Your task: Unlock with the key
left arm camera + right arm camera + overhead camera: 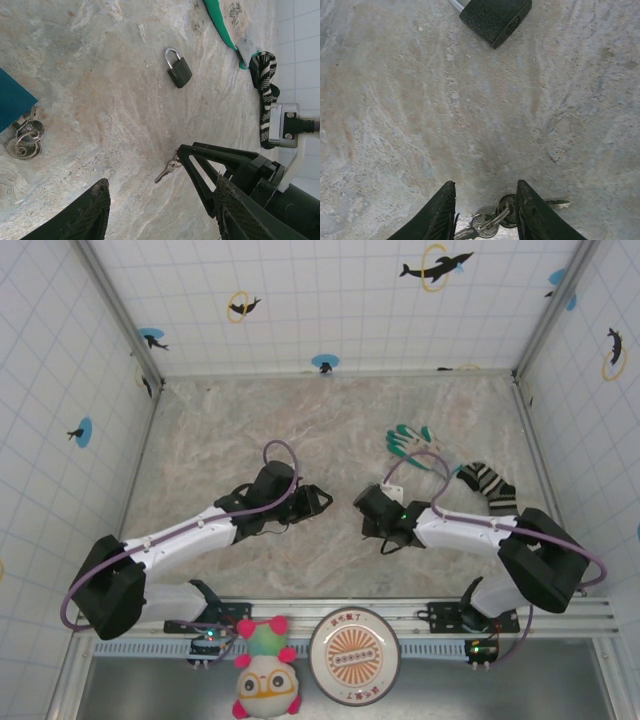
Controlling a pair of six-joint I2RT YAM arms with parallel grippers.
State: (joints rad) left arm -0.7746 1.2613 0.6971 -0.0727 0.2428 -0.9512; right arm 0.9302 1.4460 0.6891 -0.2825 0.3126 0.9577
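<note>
Right gripper point(485, 183) straddles the key point(482, 222), jaws set narrow astride the small silver bunch on the table point(420, 110)

We see a dark finger on each side of the ring, low enough to pinch, though we cannot tell whether they grip it; one blade pokes out past the right-hand finger. The padlock point(495, 17) lies flat well ahead, shackle seated, so we judge the key must be lifted first. The left gripper point(161, 180) hangs wide and empty nearby, placed, we think, to steady the lock
</note>
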